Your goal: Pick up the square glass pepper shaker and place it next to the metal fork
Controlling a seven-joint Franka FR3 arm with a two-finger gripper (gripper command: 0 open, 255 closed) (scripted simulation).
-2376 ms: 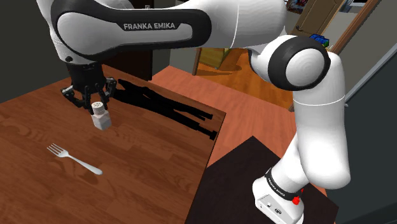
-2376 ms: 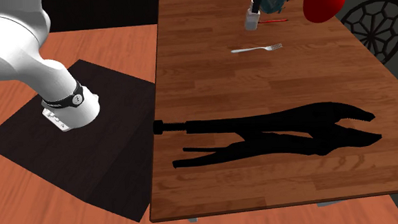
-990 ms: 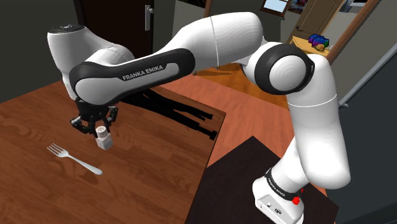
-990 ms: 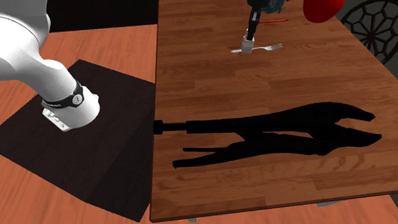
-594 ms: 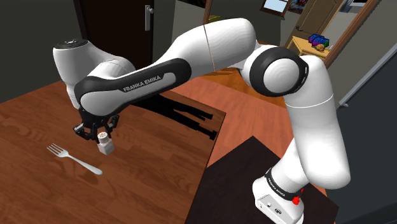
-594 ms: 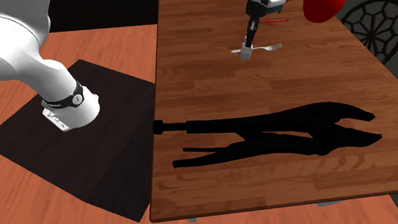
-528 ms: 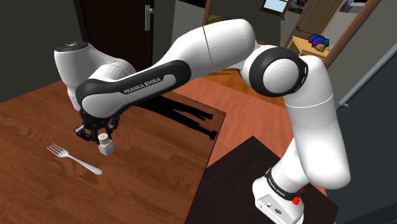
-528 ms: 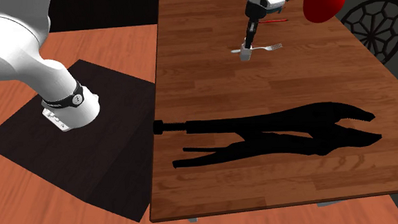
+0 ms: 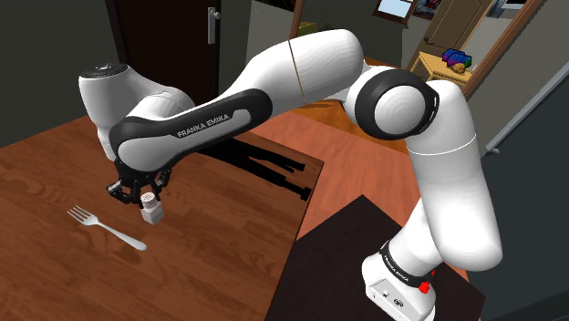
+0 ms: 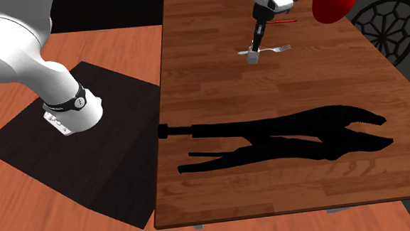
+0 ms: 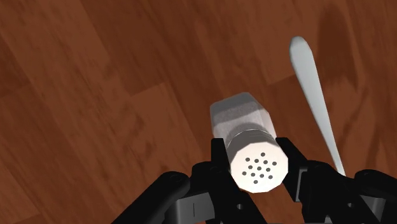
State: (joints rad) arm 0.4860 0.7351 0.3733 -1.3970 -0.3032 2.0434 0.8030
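A square clear pepper shaker point(image 9: 152, 212) with a white perforated cap hangs upright at the wooden table point(image 9: 219, 246), its base at or just above the surface. My gripper point(image 9: 145, 195) is shut on its neck from above. In the wrist view both fingers point(image 11: 219, 164) clasp the cap of the shaker point(image 11: 245, 124). The metal fork point(image 9: 106, 228) lies flat just beside it, toward the shoulder view's left. Its handle point(image 11: 315, 95) runs close past the shaker. In the second exterior view the shaker point(image 10: 253, 56) sits at the handle end of the fork point(image 10: 270, 50), under my gripper point(image 10: 257, 42).
A large black pliers-shaped silhouette point(image 10: 283, 140) lies across the table nearer the stand. A red object point(image 10: 334, 2) and a dark wire chair point(image 10: 390, 26) are at the far end. The table edge point(image 9: 305, 205) drops to an orange floor with a black mat point(image 10: 77, 152).
Over 2.4 seconds my gripper lowered the shaker mostly straight down beside the fork. In the last half second it barely moved.
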